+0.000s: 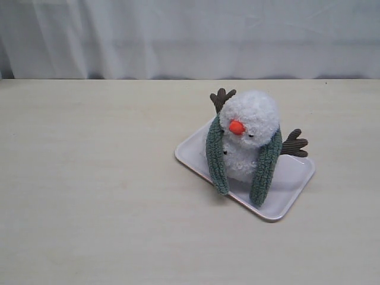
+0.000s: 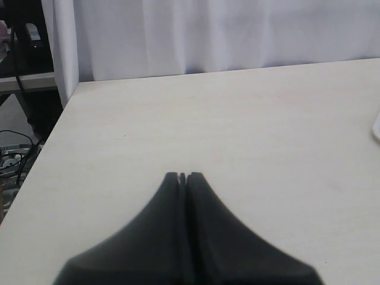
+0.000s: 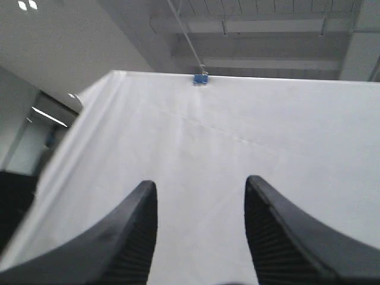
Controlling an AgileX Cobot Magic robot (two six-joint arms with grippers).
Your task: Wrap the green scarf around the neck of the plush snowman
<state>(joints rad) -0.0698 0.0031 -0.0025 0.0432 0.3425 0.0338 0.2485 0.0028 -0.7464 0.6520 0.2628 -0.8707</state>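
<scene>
The plush snowman (image 1: 249, 127) sits upright on a white tray (image 1: 291, 190), its orange nose facing the camera and brown twig arms sticking out. The green scarf (image 1: 265, 167) is draped behind its neck, with both ends hanging down the front, one on each side of the body. Neither gripper appears in the exterior view. In the left wrist view my left gripper (image 2: 183, 176) is shut with nothing in it, over bare table. My right gripper (image 3: 200, 187) is open and empty, pointing up at the white curtain.
The pale wooden table (image 1: 89, 190) runs back to a white curtain (image 1: 190, 35). In the left wrist view the table's edge (image 2: 50, 133) drops off beside cables and dark equipment, and a sliver of the tray (image 2: 376, 126) shows.
</scene>
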